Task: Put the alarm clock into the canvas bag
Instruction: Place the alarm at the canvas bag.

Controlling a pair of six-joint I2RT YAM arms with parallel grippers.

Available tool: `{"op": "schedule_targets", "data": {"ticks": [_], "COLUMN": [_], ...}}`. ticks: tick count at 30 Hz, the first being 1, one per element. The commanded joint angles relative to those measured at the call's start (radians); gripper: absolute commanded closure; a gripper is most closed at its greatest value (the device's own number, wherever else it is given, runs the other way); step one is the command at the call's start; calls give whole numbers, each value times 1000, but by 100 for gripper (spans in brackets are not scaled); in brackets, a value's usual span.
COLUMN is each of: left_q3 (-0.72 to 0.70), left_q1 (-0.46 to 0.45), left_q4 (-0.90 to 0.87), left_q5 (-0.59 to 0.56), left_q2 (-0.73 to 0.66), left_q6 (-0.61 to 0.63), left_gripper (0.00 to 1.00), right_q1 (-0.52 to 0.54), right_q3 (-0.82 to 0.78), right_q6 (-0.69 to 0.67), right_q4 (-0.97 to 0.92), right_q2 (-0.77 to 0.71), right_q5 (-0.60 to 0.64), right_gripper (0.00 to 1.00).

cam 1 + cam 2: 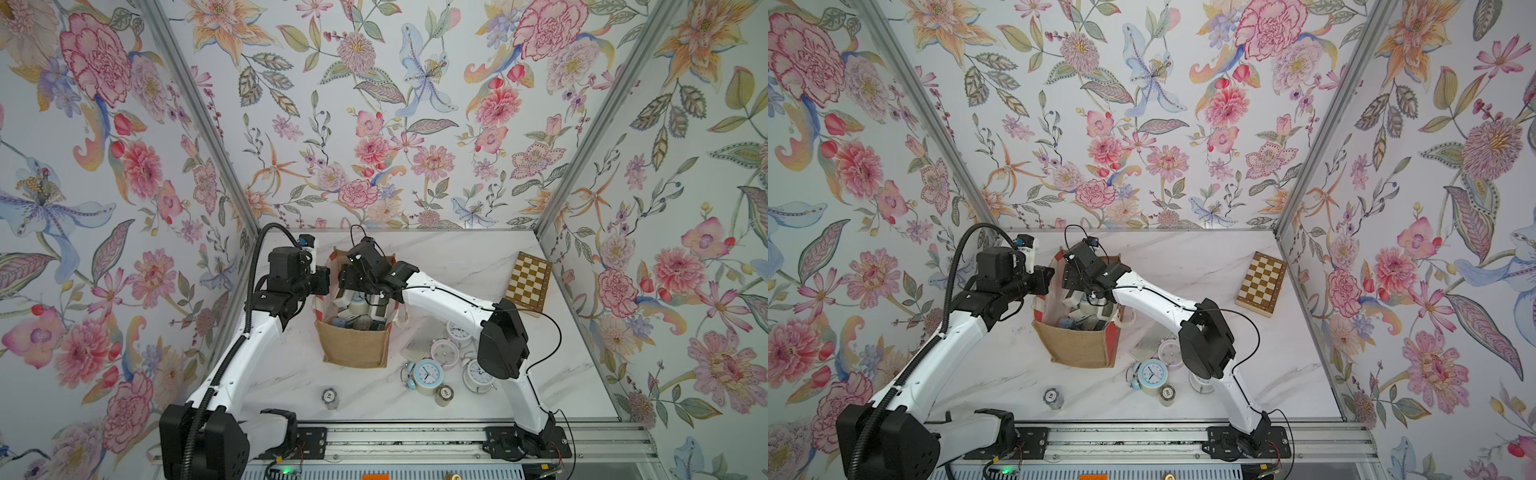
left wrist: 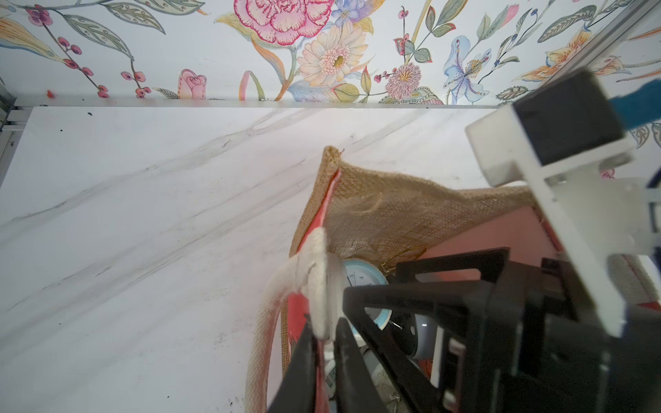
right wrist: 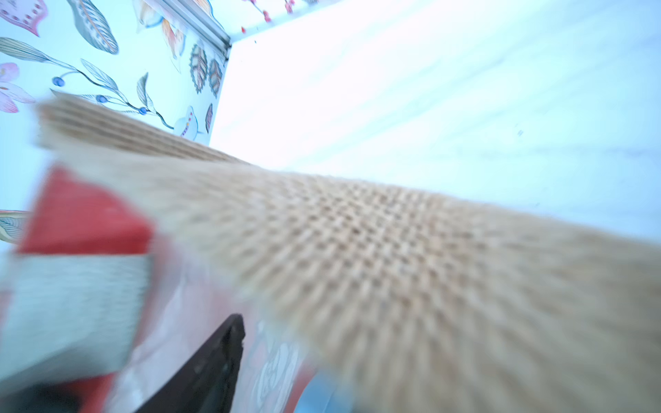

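- As I judge it, the step in hand is the drop. The right gripper (image 1: 360, 291) reaches down into the mouth of the canvas bag (image 1: 353, 345), which stands upright near the middle of the tabletop (image 1: 457, 257).
- Only one dark finger (image 3: 214, 361) of the right gripper shows, blurred, with the burlap wall close beside it. Those fingers are spread, but I cannot tell whether they are grasping anything.
- The left gripper (image 2: 323, 332) sits at the bag's 9 o'clock rim. Its fingers (image 2: 352, 368) are clenched on the white handle (image 2: 318, 271) and the red-edged rim, holding the mouth open.
- A pale-blue-rimmed alarm clock (image 2: 362, 284) lies inside the bag, just under the right gripper. Whether the two touch is hidden.
- To do the drop well, let go only once the clock is below the rim, then lift straight up, clear of the burlap and the handle.
- The left side should hold the rim taut until the right is out, because the soft bag looks likely to fold or tip.
- The bag is well filled with white, blue and grey clocks piled together, and a round pale clock (image 1: 358, 306) lies on top.
- At the bag's 4 o'clock more clocks stand on the tabletop: a blue-faced clock (image 1: 427, 374), a pink clock (image 1: 444, 351) and a white clock (image 1: 478, 376).
- A chessboard (image 1: 528, 280) lies at 2 o'clock, well apart from the bag.
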Motion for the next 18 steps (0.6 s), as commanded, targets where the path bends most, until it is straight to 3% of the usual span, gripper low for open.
{"op": "schedule_targets", "data": {"ticks": [1,11,18], "left_q3": [-3,-5,0], "left_q1": [-8,-7,-8], "left_q4": [25,29,28], "left_q5": [-4,-5,-5], "left_q2": [-11,4,12], "left_q6": [-8,-7,-5], "left_gripper": [85,85,85], "right_q1": [11,4,-63], "right_q3": [36,9,-64], "right_q6": [-86,-272,-385], "right_q4": [-19,-19,-19], "right_q2": [-80,-156,-245], "right_q5": [84,252,216], "right_gripper": [28,31,31]}}
